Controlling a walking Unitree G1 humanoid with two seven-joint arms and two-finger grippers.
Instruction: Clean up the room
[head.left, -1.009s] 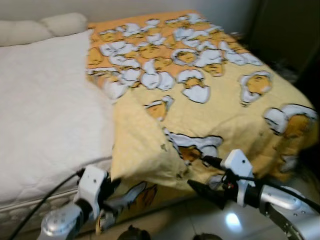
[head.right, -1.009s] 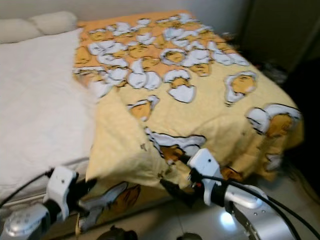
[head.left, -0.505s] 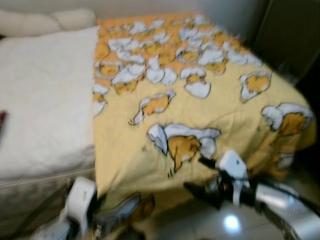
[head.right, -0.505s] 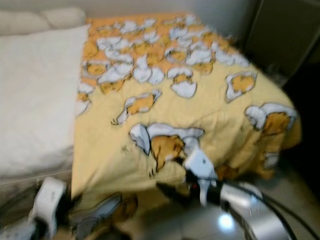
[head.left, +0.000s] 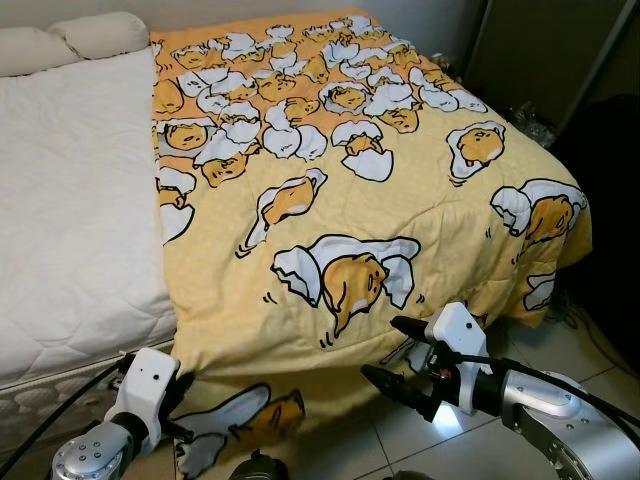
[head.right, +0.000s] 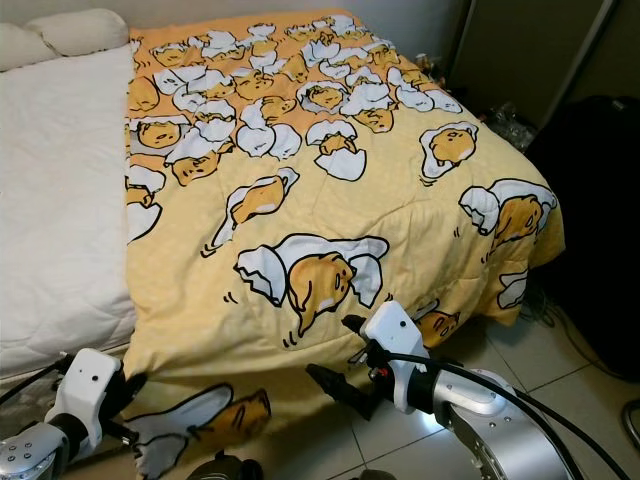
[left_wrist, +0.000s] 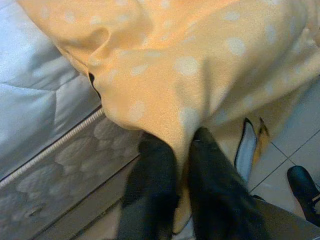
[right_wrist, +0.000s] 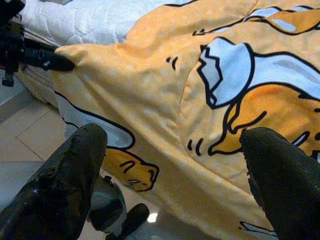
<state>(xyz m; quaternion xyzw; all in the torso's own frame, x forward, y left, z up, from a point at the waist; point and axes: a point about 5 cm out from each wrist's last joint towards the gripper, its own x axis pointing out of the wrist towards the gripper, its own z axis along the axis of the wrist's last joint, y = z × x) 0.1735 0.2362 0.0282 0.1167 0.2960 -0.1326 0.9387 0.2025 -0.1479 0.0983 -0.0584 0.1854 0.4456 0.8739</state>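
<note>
The blanket (head.left: 380, 190) is now spread flatter than a second ago. Its corner is pinched by the left gripper (left_wrist: 182, 150). The right gripper (head.left: 395, 350) is held open, empty.

Bed (head.left: 70, 200): yellow blanket (head.left: 350, 190) spread over right half; pillows (head.left: 70, 40) at head.

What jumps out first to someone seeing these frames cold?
The yellow cartoon-egg blanket covers the right part of the bed and spills over its foot onto the tiled floor, beside a bare white mattress pad. At the blanket's lower left corner the left gripper is shut on the fabric, while the right gripper hovers open by the hanging edge.
</note>
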